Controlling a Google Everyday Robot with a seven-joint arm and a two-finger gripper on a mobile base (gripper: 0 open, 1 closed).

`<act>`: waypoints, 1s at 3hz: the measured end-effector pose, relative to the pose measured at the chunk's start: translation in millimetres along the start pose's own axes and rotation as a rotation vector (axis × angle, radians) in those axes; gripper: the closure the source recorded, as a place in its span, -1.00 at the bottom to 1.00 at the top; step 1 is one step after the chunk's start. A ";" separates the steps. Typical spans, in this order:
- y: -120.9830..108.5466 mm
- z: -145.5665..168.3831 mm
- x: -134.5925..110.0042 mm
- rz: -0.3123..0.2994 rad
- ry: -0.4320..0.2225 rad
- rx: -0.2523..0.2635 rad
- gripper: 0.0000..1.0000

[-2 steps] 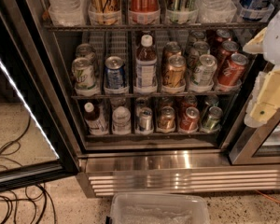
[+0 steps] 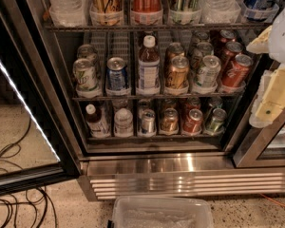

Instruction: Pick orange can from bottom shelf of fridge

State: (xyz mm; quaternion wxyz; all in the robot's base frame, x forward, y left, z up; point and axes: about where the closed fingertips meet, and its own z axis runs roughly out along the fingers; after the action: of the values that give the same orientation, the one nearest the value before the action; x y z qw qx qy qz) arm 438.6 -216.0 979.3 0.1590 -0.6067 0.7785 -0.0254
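The fridge (image 2: 157,166) stands open in front of me, with a steel frame and a ribbed base grille. On its bottom shelf (image 2: 133,137) the orange can (image 2: 170,121), coppery with a silver lid, stands at the front of a middle lane. A red can (image 2: 193,121) is to its right, then a green can (image 2: 215,119). A silver and blue can (image 2: 147,122) is to its left. My gripper (image 2: 271,101), cream coloured, hangs at the right edge of the view, outside the fridge, above and to the right of the orange can and apart from it.
The glass door (image 2: 23,103) is swung open at the left, with a lit edge. Two bottles (image 2: 97,121) stand at the left of the bottom shelf. The rack above holds several cans and a bottle. A clear plastic bin (image 2: 161,213) sits on the floor below the grille. Black cables (image 2: 14,196) lie at the lower left.
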 end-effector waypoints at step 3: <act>47.1 105.1 -40.1 0.199 -0.200 -0.019 -1.00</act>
State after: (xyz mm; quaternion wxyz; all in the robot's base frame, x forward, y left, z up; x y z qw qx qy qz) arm 432.4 -149.3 877.4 0.2318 -0.5272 0.8154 0.0583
